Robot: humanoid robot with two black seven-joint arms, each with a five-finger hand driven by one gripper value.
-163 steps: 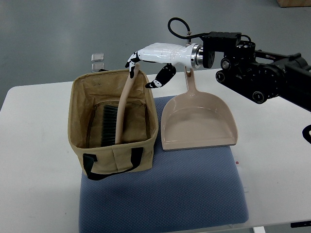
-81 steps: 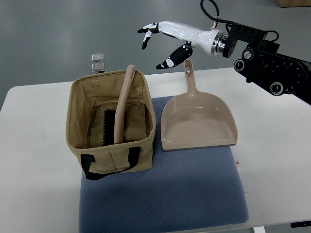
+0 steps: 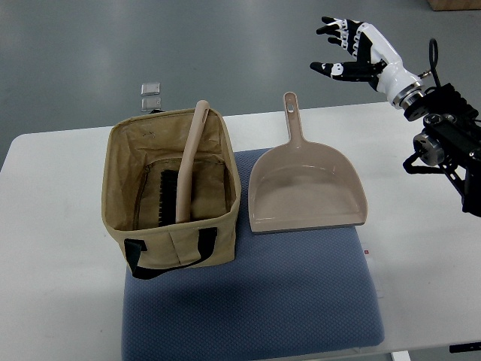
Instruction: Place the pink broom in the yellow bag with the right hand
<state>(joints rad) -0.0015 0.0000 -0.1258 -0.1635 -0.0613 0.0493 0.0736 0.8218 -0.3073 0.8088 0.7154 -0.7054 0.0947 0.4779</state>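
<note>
the broom (image 3: 188, 162) stood head-down inside the bag (image 3: 173, 195), its handle leaning on the rim at twelve o'clock, which propped it upright. the right hand (image 3: 353, 49) hung at two o'clock, fingers spread, holding nothing, well apart; the job looked done.

The bag (image 3: 174, 188) stands at the left of the mat (image 3: 255, 301) on the tabletop (image 3: 52, 286) — the broom (image 3: 186, 169) stands inside it, handle leaning against the rear rim. The dustpan (image 3: 304, 188) lies just right.
</note>
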